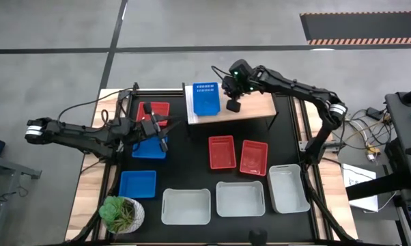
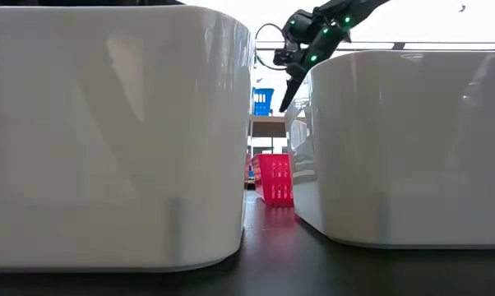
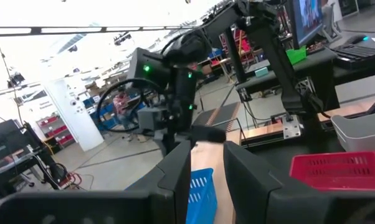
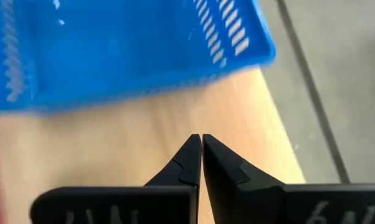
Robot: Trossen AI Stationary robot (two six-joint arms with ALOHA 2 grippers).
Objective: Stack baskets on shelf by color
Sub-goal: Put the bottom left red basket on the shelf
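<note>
A blue basket (image 1: pixel 205 99) stands on the left part of the light-wood shelf (image 1: pixel 250 107) and also shows in the low view (image 2: pixel 262 100). My right gripper (image 1: pixel 233 106) is shut and empty, pointing down just above the shelf board (image 4: pixel 144 143), right beside that basket (image 4: pixel 113 50). My left gripper (image 1: pixel 158 130) is open and hovers over the far edge of a second blue basket (image 1: pixel 145 150), near a red basket (image 1: pixel 156 109). A third blue basket (image 1: pixel 137 183) lies at the left. Two red baskets (image 1: pixel 221 152) (image 1: pixel 253 157) lie mid-table.
Three white baskets (image 1: pixel 186 205) (image 1: pixel 239 198) (image 1: pixel 289 188) stand along the table's near edge and fill the low view (image 2: pixel 108 140). A potted green plant (image 1: pixel 121 213) stands at the near left corner. The shelf's right part is bare wood.
</note>
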